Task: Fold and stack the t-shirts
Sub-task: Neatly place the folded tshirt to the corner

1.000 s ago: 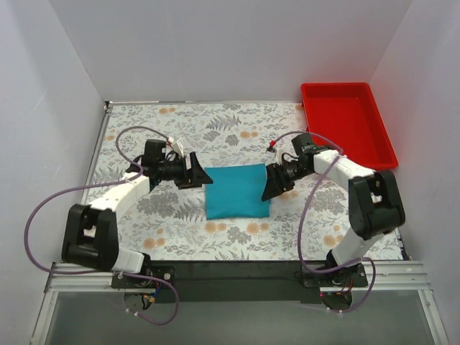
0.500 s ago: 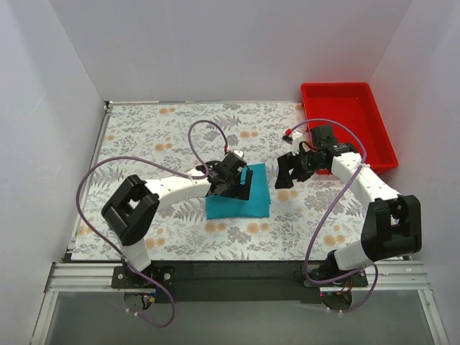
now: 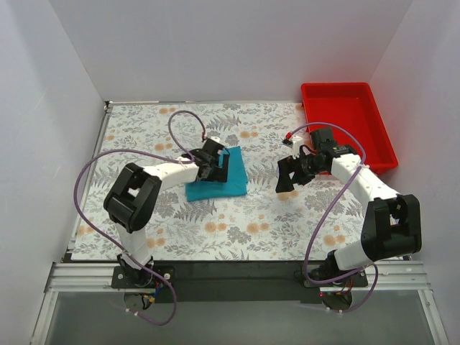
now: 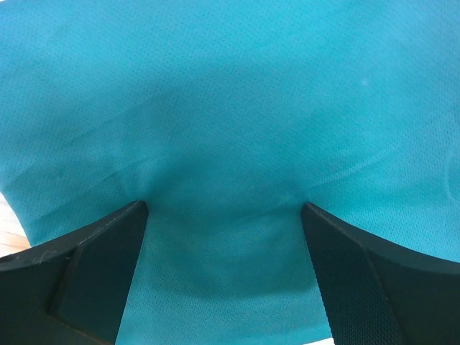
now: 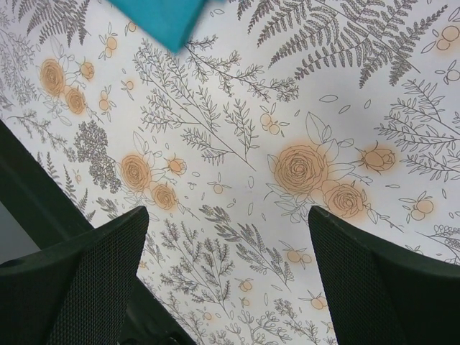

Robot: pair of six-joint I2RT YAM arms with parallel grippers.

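Observation:
One folded teal-blue t-shirt [image 3: 218, 185] lies as a small rectangle on the floral table, left of centre and slightly turned. My left gripper [image 3: 215, 167] rests on top of it with its jaws wide open. In the left wrist view the fabric [image 4: 230, 108] fills the frame and runs under both fingers of the left gripper [image 4: 223, 210]. My right gripper [image 3: 287, 177] is open and empty, to the right of the shirt and apart from it. In the right wrist view the right gripper [image 5: 228, 215] is over bare tablecloth, with one shirt corner [image 5: 162, 18] at the top edge.
A red plastic tray [image 3: 346, 118] stands empty at the back right corner. The floral tablecloth [image 3: 244, 230] covers the table. White walls close the left, back and right sides. Purple cables loop off both arms.
The left gripper came onto the shirt and slid it left and a little back, turning it slightly. The right gripper drew back right of the shirt and has stayed open.

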